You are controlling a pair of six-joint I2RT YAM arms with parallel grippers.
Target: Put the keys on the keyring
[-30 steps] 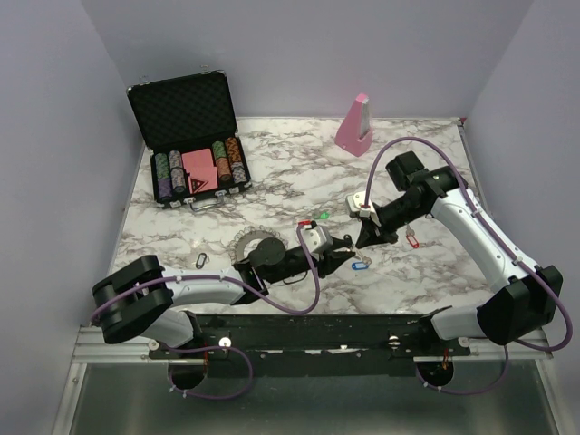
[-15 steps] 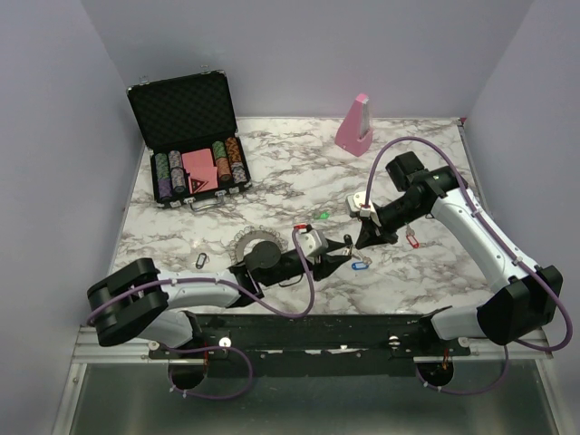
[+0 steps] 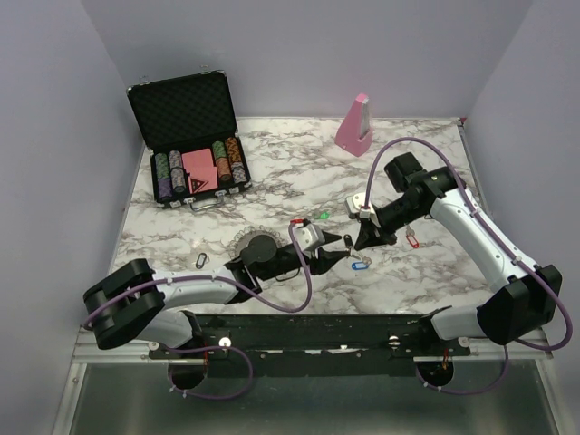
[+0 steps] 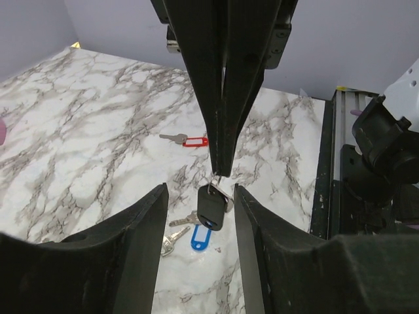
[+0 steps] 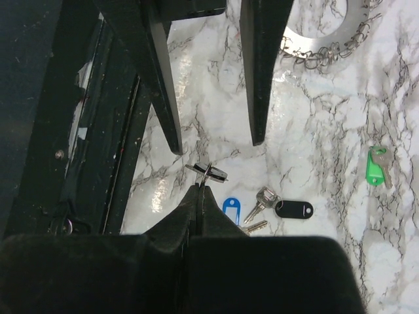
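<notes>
**Marble tabletop: one key pinched, the ring lying apart**

Grey-veined white marble covered the table (image 3: 272,181), which was closed in by pale lilac walls. Above it, the right gripper (image 5: 198,190) was pressed fully closed. Its tips pinched the small wire loop of the black-headed key (image 4: 211,210), a short silver key with a black plastic head that hung clear of the surface. The left gripper (image 4: 200,191) faced it with jaws parted and nothing between them. In the right wrist view the hanging key sat just beyond the left fingertips.

The keyring (image 5: 327,40), a large flat grey metal ring with small wire loops lining its rim, lay flat on the marble. It was partly hidden under the left wrist in the top view and well apart from the held key.

Other keys lay loose on the table. A blue-tagged key (image 5: 230,209) and a black oval-tagged key (image 5: 293,209) lay close together below the pinched one. A green-tagged key (image 5: 376,165) and a red-tagged key (image 4: 186,139) lay farther off.
</notes>
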